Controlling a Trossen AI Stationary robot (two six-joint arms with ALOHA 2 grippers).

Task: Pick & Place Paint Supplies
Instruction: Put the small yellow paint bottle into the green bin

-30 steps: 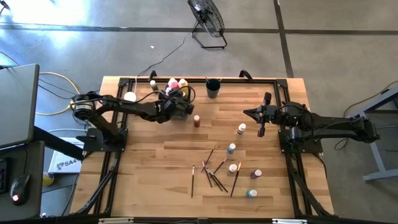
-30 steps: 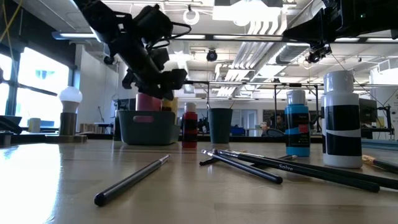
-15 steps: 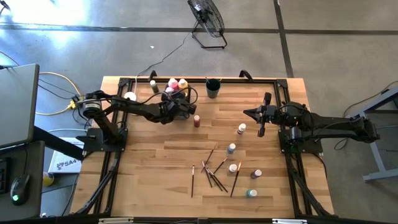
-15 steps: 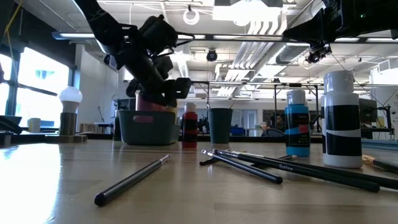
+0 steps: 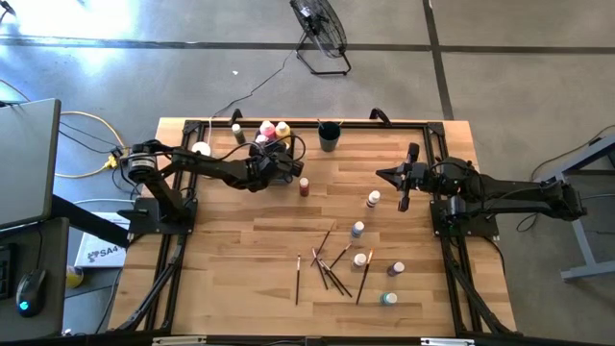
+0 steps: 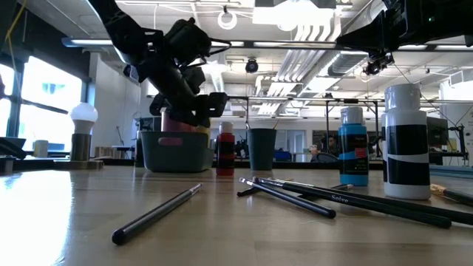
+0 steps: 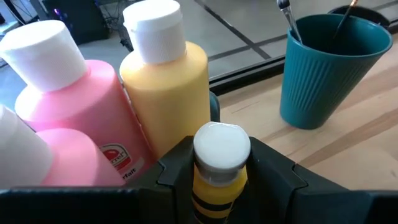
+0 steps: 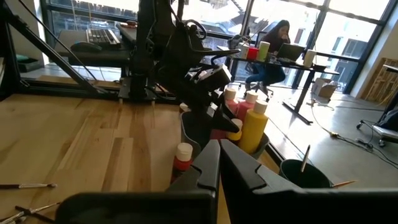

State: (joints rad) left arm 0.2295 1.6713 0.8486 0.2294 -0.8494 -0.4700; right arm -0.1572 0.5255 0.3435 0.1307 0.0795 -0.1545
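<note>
Left gripper [image 7: 219,180] clamped on small yellow paint bottle [image 7: 219,171] below cap; light, rigid, slick. Right gripper [image 5: 404,202] shut, idle.

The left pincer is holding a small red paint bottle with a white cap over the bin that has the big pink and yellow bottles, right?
Not quite: the small bottle in the left pincer is yellow, not red, as the left wrist view shows. The rest holds: it is white-capped and over the bin with the pink bottle and yellow bottle.

Overhead cam looks straight down on the pale wooden slatted table [image 5: 240,240]; low cam sits at tabletop level; both share the small red white-capped paint bottle [image 5: 304,186].
</note>
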